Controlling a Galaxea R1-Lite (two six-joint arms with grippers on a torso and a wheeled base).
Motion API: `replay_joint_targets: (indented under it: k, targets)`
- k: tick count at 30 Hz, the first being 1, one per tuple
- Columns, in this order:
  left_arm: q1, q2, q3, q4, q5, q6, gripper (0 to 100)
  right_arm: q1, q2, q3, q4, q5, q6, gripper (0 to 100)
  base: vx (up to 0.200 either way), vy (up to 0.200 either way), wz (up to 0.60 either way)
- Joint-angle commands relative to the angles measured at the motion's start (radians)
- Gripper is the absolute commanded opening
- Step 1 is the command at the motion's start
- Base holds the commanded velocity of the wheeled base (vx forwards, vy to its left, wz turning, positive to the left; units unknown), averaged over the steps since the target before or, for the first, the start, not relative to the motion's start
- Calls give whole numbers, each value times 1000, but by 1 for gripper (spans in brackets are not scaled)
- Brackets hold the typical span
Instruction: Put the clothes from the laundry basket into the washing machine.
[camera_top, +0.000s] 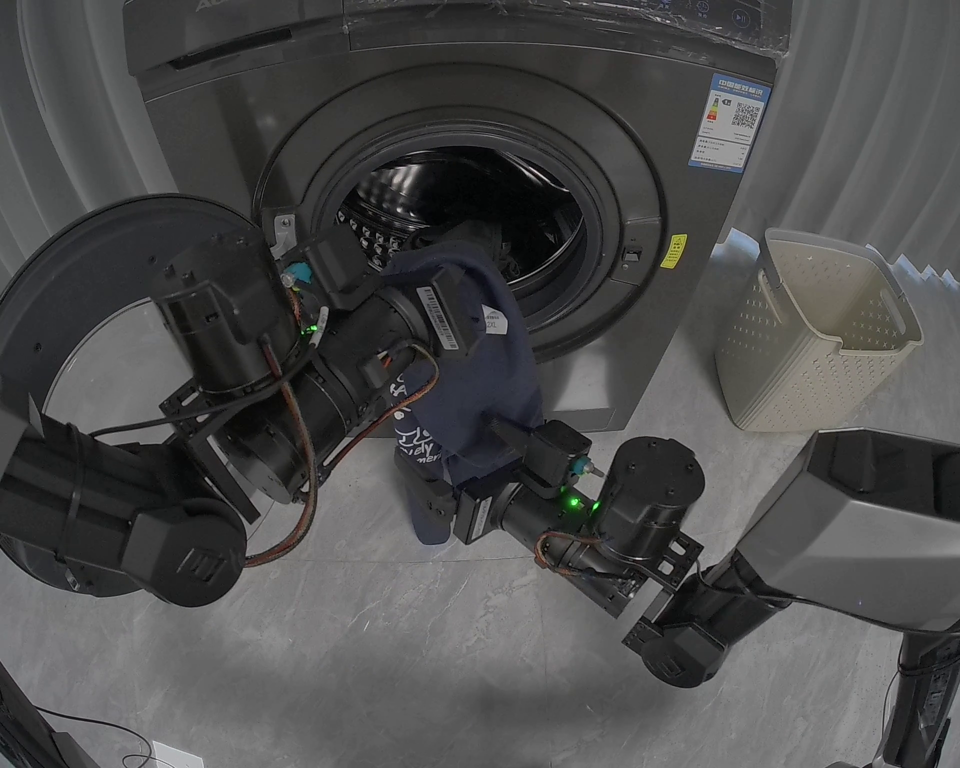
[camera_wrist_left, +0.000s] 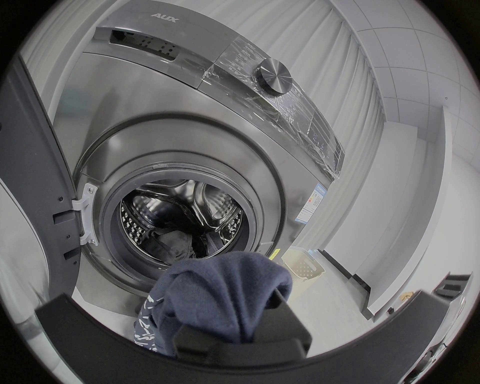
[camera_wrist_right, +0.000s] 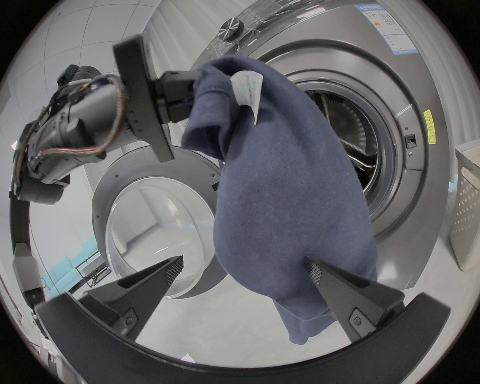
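A navy blue garment (camera_top: 470, 390) hangs in front of the washing machine (camera_top: 620, 130), just below the open drum mouth (camera_top: 470, 220). My left gripper (camera_top: 455, 300) is shut on the garment's top fold (camera_wrist_left: 225, 295), next to its white label (camera_wrist_right: 247, 90). The cloth (camera_wrist_right: 290, 200) droops to just above the floor. My right gripper (camera_top: 432, 500) sits low under the hanging cloth, open, its fingers (camera_wrist_right: 150, 285) spread either side of the lower part. Dark clothes (camera_wrist_left: 172, 245) lie inside the drum. The beige laundry basket (camera_top: 815, 330) stands on the floor to the machine's right.
The machine's round door (camera_top: 90, 300) is swung wide open to the left, behind my left arm. Grey tiled floor (camera_top: 400, 650) stretches in front. Pale curtains (camera_top: 880, 120) hang behind the basket.
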Motion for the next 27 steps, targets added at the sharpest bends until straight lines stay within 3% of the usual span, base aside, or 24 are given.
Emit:
replay_joint_targets:
  k: [1,4,10,20,27]
  targets:
    - [-2,-11,9,0,2,-14,0,-38,56,-83,16,-3,-3,100,0,0,0]
    - [0,-13,9,3,13,-28,0,-66,53,-108,22,-12,-3,100,0,0,0]
    - [11,-13,10,12,19,-30,0,-109,-1,-98,30,-17,-3,100,0,0,0]
    - [18,-16,12,27,19,-30,0,-152,-175,15,36,-17,-7,100,0,0,0]
    - [14,-50,27,38,19,-30,0,-239,-194,49,31,-11,-20,100,0,0,0]
